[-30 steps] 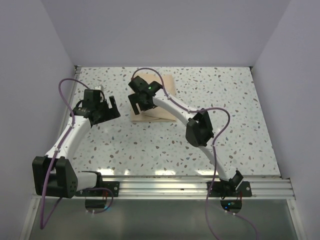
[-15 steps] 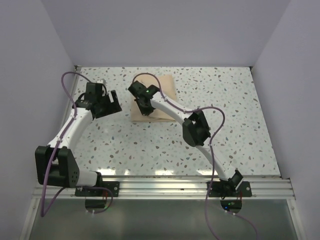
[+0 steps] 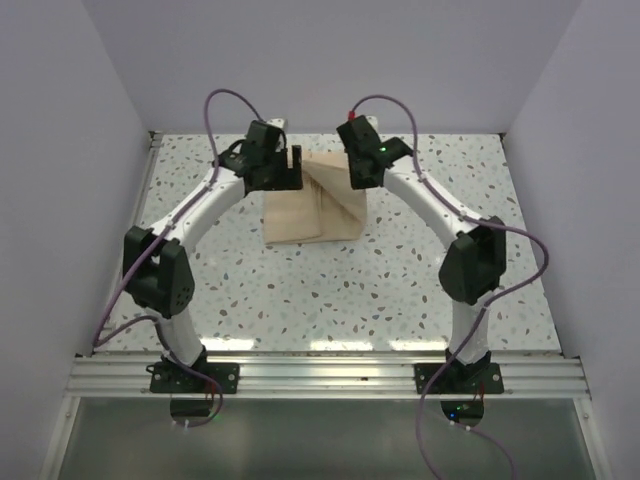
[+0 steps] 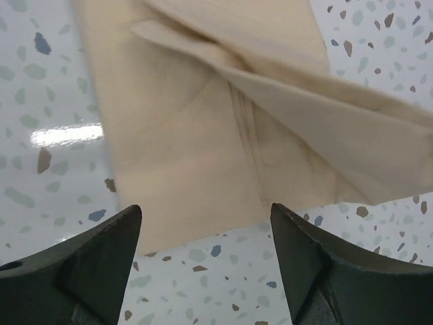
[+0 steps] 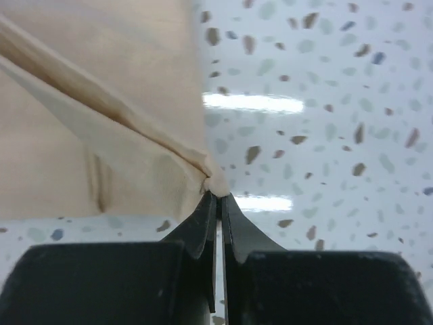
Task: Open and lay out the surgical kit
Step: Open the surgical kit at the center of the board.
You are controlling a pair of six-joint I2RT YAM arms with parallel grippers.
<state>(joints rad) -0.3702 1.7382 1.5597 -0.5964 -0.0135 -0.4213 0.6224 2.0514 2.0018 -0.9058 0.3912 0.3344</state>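
on the left, the left claw (image 4: 204, 227) hangs over the far left part of the tan cloth wrap (image 3: 300, 220), which lies on the speckled table (image 3: 420, 270) near its far side, between the two arms. its fingers stand wide apart and hold nothing; from the wrist view they seem to be high above the far part of the cloth. in the middle, one flap (image 4: 325, 128) of the wrap is lifted and stretched as a ridge toward the right. on the right, the right claw (image 5: 216, 198) is pressed together on the corner of this flap and holds it up from the rest. no tray or instruments show, so i think they are hidden inside. i judge that the step in hand is the first unfolding of the wrap. the next move probably calls for pulling the flap outward to the right and laying it flat, while the left claw holds down or takes the opposite side, so the bundle does not slide.
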